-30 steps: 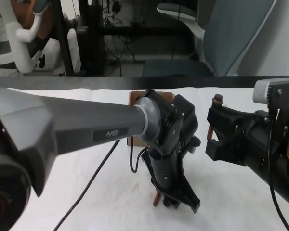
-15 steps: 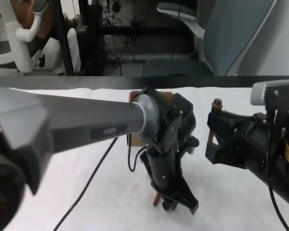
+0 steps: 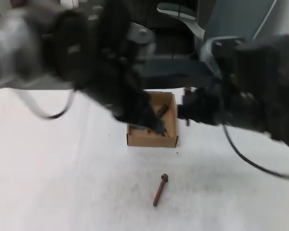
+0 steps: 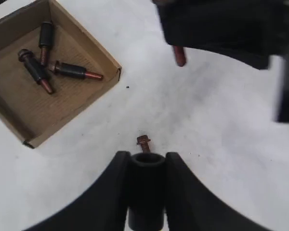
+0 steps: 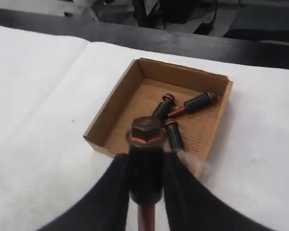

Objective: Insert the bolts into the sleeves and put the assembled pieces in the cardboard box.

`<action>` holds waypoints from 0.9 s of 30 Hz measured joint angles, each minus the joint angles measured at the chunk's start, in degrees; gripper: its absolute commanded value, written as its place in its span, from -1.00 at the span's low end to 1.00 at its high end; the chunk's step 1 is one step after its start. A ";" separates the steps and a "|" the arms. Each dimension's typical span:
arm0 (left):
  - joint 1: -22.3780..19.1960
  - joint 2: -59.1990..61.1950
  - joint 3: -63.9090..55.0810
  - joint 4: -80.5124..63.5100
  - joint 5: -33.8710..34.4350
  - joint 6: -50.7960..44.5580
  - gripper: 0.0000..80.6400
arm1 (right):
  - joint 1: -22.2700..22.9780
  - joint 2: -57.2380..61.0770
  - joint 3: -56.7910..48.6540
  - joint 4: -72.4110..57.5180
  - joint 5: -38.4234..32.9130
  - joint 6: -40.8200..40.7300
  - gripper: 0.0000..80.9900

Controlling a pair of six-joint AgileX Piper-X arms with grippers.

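Behind the white-covered bench stands a grey office chair — its armrest pale.

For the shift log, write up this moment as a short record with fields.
box: cardboard box on the white cloth, three assembled pieces lying inside
left arm: left gripper shut on an empty sleeve
right arm: right gripper shut on a sleeved bolt
loose: one bare bolt lying on the cloth, outside the box
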 measured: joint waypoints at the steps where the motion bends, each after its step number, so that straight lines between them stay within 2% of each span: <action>1: 0.73 -2.70 2.64 -1.61 0.95 0.25 -0.95 | -0.24 3.08 -2.31 0.34 -0.73 -0.26 -0.99; 7: 1.91 -17.72 16.59 -17.26 6.81 0.52 -0.95 | -0.36 19.70 -18.27 9.67 -2.26 -4.21 -0.99; 10: 1.91 -23.48 20.95 -24.38 8.06 -2.56 -0.95 | -0.36 27.00 -25.83 14.55 -2.26 -6.03 -0.99; 12: 1.91 -26.11 22.70 -26.57 8.06 -4.50 -0.95 | -0.36 30.91 -30.60 17.90 -2.06 -7.10 -0.80; 16: 1.91 -27.68 24.10 -27.82 8.46 -6.10 -0.95 | -0.36 36.75 -37.88 21.67 -1.08 -8.73 0.12; 17: 1.91 -27.66 24.25 -27.78 8.44 -6.62 -0.95 | -0.36 37.30 -38.85 21.82 -0.33 -9.06 0.32; 18: 1.91 -27.66 24.25 -27.78 8.44 -6.62 -0.95 | -0.49 37.63 -39.89 22.07 0.51 -9.06 0.42; 27: 1.91 -27.66 24.25 -28.56 8.44 -7.45 -0.95 | -0.73 34.32 -44.43 35.34 4.19 -7.17 0.42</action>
